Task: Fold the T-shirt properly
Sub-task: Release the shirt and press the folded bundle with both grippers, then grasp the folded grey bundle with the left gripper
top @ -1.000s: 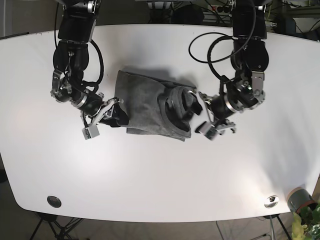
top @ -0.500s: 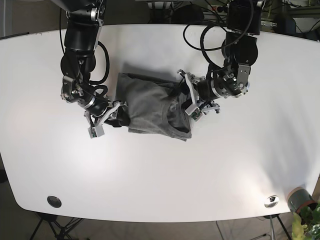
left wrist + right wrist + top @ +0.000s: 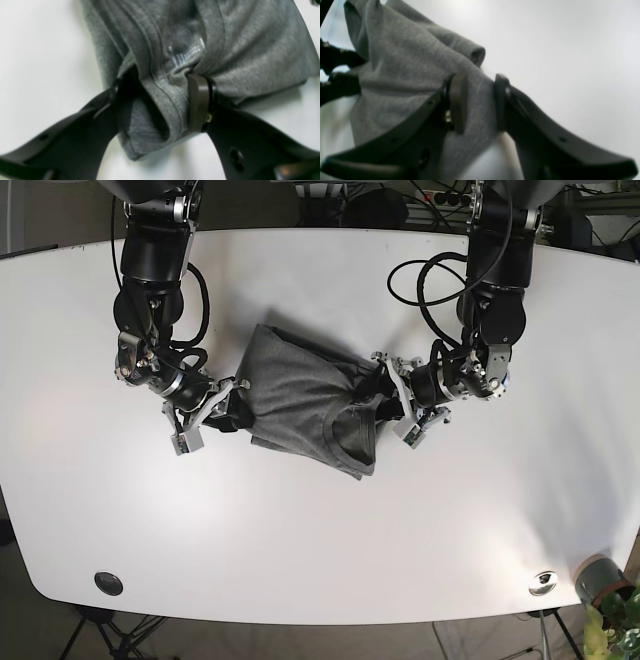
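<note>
The grey T-shirt (image 3: 305,400) lies bunched and partly folded in the middle of the white table (image 3: 320,530). My left gripper (image 3: 392,406) is at its right end. In the left wrist view this gripper (image 3: 160,105) is part open around the T-shirt (image 3: 240,50) at the ribbed collar, with fabric bulging between the fingers (image 3: 198,100). My right gripper (image 3: 232,402) is at the shirt's left edge. In the right wrist view this gripper (image 3: 478,100) is shut on a fold of the T-shirt (image 3: 402,62), which looks lifted off the table.
A small plant pot (image 3: 600,580) stands at the table's front right corner. Two round inserts (image 3: 108,583) (image 3: 543,582) sit near the front edge. Cables hang at the back behind the arms.
The left gripper has moved down with the collar. The shirt's left edge has shifted right and the shirt is more bunched. The right gripper now grips that edge.
</note>
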Tool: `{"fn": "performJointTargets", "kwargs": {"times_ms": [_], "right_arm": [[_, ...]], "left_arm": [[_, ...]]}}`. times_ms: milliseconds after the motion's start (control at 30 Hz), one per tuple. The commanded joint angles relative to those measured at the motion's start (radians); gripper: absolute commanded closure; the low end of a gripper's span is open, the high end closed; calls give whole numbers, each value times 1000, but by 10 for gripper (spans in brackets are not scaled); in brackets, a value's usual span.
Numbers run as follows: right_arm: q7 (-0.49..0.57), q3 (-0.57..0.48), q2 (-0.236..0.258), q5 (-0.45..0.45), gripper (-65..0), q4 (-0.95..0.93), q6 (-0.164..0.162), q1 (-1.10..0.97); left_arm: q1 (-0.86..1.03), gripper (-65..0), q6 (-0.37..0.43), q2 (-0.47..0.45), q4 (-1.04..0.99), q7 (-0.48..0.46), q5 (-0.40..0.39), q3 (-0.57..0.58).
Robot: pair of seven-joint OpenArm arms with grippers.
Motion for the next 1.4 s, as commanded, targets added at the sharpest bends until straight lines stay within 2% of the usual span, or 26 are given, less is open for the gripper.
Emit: {"fn": "performJointTargets", "kwargs": {"times_ms": [0,100,200,433,500,667,933,1033,1067,1200,1267,1367], "right_arm": [[-7,-6,18,-15,-173,14,-1,10],[-7,-9,24,-14,-173,15,-1,4],[-7,-25,29,-9,-173,15,-1,-19],[-7,-26,16,-5,-173,115,-4,-99],[-7,-26,-2,-9,-173,155,-4,-127],[-17,-29,-16,-5,-173,233,-9,-185],[-17,-98,-99,-14,-171,325,-10,-275],[-17,-137,-111,-15,-171,325,-12,-285],[-17,-147,-114,-15,-171,324,-15,-286],[-17,-157,-114,-3,-171,330,-81,-286],[-17,-155,-114,-3,-171,354,-98,-286],[-17,-152,-112,-3,-171,393,-105,-288]], "left_arm": [[-41,-311,16,-5,-15,22,26,-4],[-99,-311,16,-5,-52,22,26,19],[-157,-311,16,-5,-101,14,26,89],[-257,-311,16,-5,-240,-141,26,267],[-294,-311,16,-5,-295,-182,26,307],[-355,-311,16,-5,-374,-251,24,352],[-406,-311,16,-3,-391,-355,24,361],[-418,-311,16,-3,-389,-362,24,361],[-426,-311,16,-3,-386,-362,24,361],[-449,-311,16,-11,-374,-360,24,355],[-460,-311,16,-22,-345,-360,24,352],[-463,-311,16,-60,-306,-360,24,352]]}}
